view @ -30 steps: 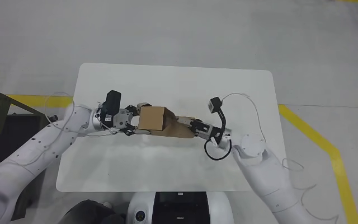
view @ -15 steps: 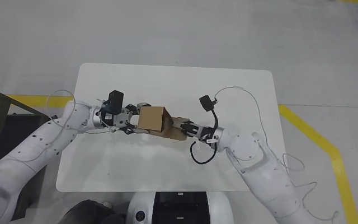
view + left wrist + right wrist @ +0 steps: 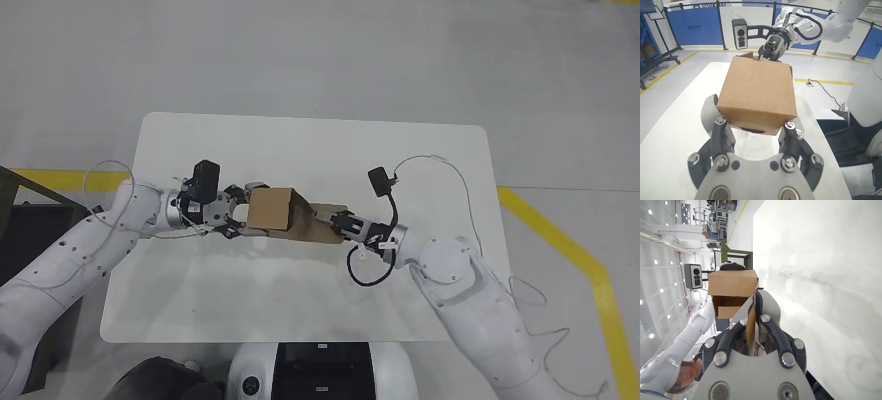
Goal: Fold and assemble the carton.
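Carton (image 3: 272, 210) hangs over the middle of the counter (image 3: 420, 150), between our two arms. We clamp its closed end with the left fingers (image 3: 709, 108), one on each side wall. The right fingers (image 3: 766, 302) pinch a flap (image 3: 751, 321) at the open end (one inner flap is visible inside).

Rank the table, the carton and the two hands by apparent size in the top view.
1. table
2. carton
3. left hand and right hand: they look about alike, so they are not ranked against each other.
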Controlling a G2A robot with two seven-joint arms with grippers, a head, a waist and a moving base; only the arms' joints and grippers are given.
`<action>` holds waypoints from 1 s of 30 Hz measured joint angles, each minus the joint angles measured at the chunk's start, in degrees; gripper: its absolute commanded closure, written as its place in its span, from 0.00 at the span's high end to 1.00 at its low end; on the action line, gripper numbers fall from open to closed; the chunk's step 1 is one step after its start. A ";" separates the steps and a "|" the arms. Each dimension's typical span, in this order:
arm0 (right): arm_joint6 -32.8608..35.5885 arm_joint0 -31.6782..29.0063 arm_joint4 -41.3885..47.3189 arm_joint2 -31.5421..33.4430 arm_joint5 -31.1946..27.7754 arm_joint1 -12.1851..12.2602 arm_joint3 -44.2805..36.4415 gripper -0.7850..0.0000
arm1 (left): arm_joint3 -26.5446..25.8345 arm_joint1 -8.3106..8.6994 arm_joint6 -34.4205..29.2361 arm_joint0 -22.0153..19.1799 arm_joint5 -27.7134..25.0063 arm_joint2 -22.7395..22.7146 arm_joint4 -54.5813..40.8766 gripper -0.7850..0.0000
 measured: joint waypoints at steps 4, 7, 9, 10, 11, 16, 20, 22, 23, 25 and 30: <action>0.35 0.35 0.61 0.01 0.40 0.01 0.35 0.09 | -0.10 0.01 0.00 0.11 0.00 0.00 -0.14 0.18; 0.04 0.78 1.60 0.03 0.53 -0.07 0.82 0.16 | -0.15 -0.02 0.00 0.16 0.00 -0.03 -0.21 0.18; -0.19 0.99 2.62 0.09 0.54 -0.14 1.29 0.20 | -0.34 -0.03 0.00 0.26 0.00 0.00 -0.09 0.18; -0.31 1.06 3.07 0.12 0.51 -0.16 1.52 0.19 | -0.39 -0.03 0.00 0.30 0.00 0.01 -0.03 0.18; -0.41 1.13 3.46 0.13 0.50 -0.19 1.74 0.17 | -0.46 -0.03 0.00 0.33 0.00 0.01 0.06 0.18; -0.56 1.67 4.47 -0.31 0.22 -0.32 2.77 0.00 | -0.82 -0.03 0.00 0.46 0.00 -0.04 0.35 0.18; -0.04 2.33 3.82 -1.38 0.52 -0.42 3.05 0.00 | -0.92 -0.04 0.01 0.39 0.00 -0.14 0.44 0.18; 0.10 2.67 3.28 -2.10 0.71 -0.50 2.94 0.00 | -0.84 -0.05 0.01 0.34 0.00 -0.22 0.30 0.18; 0.09 2.79 3.10 -2.38 0.75 -0.53 2.88 0.00 | -0.81 -0.06 0.01 0.33 0.00 -0.24 0.26 0.18; 0.11 3.05 2.65 -3.02 0.85 -0.61 2.72 0.00 | -0.73 -0.08 0.01 0.32 0.00 -0.26 0.22 0.18; 0.31 3.72 1.69 -4.50 0.94 -0.79 2.27 0.04 | -0.65 -0.18 0.00 0.28 0.00 -0.18 0.31 0.18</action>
